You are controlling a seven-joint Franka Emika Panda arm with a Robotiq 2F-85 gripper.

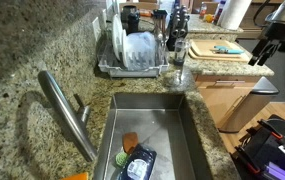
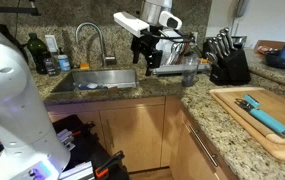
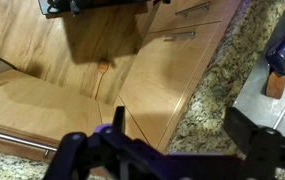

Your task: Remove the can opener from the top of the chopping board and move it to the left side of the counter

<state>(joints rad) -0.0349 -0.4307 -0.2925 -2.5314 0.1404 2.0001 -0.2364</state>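
The can opener [image 2: 264, 117] lies flat on the chopping board [image 2: 230, 103], near right, untouched! The claw [image 2: 146, 60] hangs spread wide and empty, well apart, out past the counter [image 2: 192, 96] edge over the cabinet doors [image 3: 162, 70]. It looks parked high for clearance before reaching across.

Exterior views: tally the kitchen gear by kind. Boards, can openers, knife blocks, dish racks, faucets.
chopping board: 1
can opener: 1
knife block: 1
dish rack: 1
faucet: 1
Total: 5
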